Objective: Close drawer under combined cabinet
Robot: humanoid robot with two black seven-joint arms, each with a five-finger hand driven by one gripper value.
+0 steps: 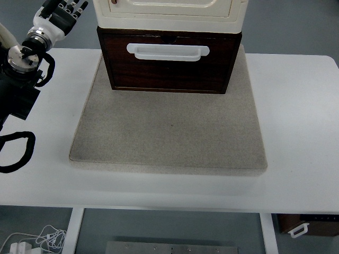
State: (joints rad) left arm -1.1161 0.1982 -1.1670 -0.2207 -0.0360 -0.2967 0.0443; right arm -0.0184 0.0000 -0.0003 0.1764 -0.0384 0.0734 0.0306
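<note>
At the table's (296, 174) far left corner you see the left hand (59, 16), raised over the edge beside the cabinet (169, 13), its arm running down along the left edge with black cable loops (18, 151) lying on the white top. The fingers point away from you toward the far side, loosely extended and holding nothing; it touches neither cabinet nor drawer.

Moving right, a grey stone-like slab (169, 137) covers the middle of the table, and the cream cabinet stands at the slab's far edge. Under it sits the dark wooden drawer (169, 66), its front with the white handle (168, 52) sitting flush in the cabinet, so you are looking at a drawer that is closed. The slab in front of the drawer is bare, and nothing lies between the hand and the drawer's left side.

Below the table's near edge, at the left, a tangle of white cords (37, 241) lies on the floor; at the near right corner another brown box with a white handle (307, 225) shows underneath.
</note>
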